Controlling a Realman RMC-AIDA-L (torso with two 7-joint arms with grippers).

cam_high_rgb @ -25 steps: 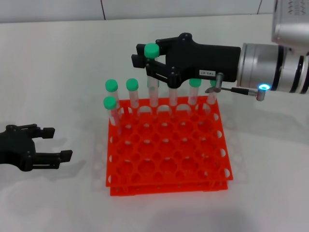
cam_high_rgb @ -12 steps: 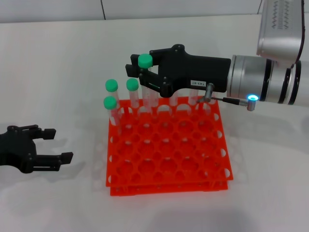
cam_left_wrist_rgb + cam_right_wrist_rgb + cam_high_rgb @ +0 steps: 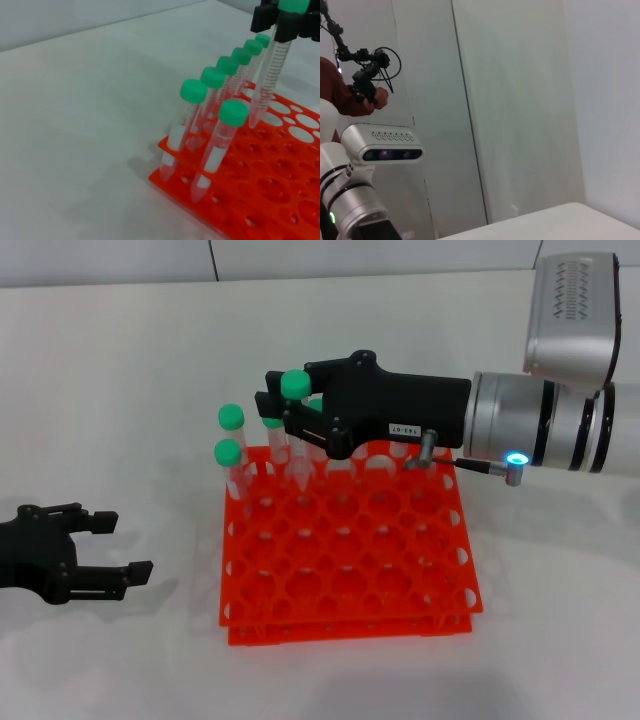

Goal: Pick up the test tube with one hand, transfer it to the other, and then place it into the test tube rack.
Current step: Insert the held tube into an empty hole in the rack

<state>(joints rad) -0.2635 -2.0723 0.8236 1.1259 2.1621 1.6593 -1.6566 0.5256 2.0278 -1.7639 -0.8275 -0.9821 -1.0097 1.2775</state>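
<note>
Over the rack's (image 3: 345,550) far left, the right gripper (image 3: 285,415) clasps the tube (image 3: 297,435) upright, its tip just above a hole. Handover looks done; only lowering and release remain. Left gripper (image 3: 105,550) idles agape, near left.

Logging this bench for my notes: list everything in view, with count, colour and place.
Clear plastic test tube with green screw cap: one, held, tip just over the rack's rear holes.
Other green-capped clear tubes: seven, six in the rack's rear row, one in the next row.
Orange-red plastic grid rack: one, mid-table.
White table: one, under everything.
Person's dark-red sleeve: one, background of the right wrist view.
Left claw: black, open, low, left of the rack.
Right claw: black, white label, shut on the held tube.
</note>
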